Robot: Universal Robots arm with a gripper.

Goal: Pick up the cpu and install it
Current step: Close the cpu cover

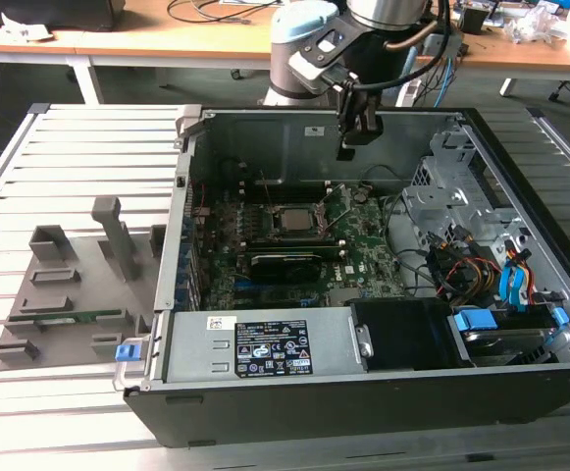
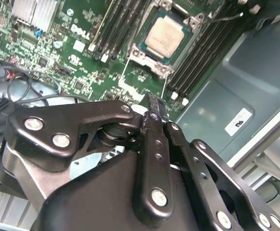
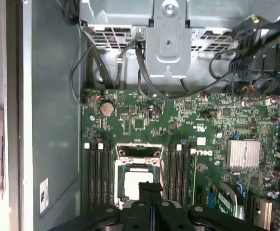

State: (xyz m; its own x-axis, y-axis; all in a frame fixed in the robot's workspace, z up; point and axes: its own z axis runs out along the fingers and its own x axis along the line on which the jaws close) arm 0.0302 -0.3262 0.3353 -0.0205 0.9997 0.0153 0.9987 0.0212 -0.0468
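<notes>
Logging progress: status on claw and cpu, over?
Claw shut, empty, above motherboard. Cpu lying in socket. Cables off to the side.

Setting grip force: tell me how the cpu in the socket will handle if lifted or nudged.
The cpu looks like a thin flat plate with a metal top: probably stiff and light. Its smooth top and thin edges may slip. Lying flat in the socket, it should not roll or tip.
</notes>
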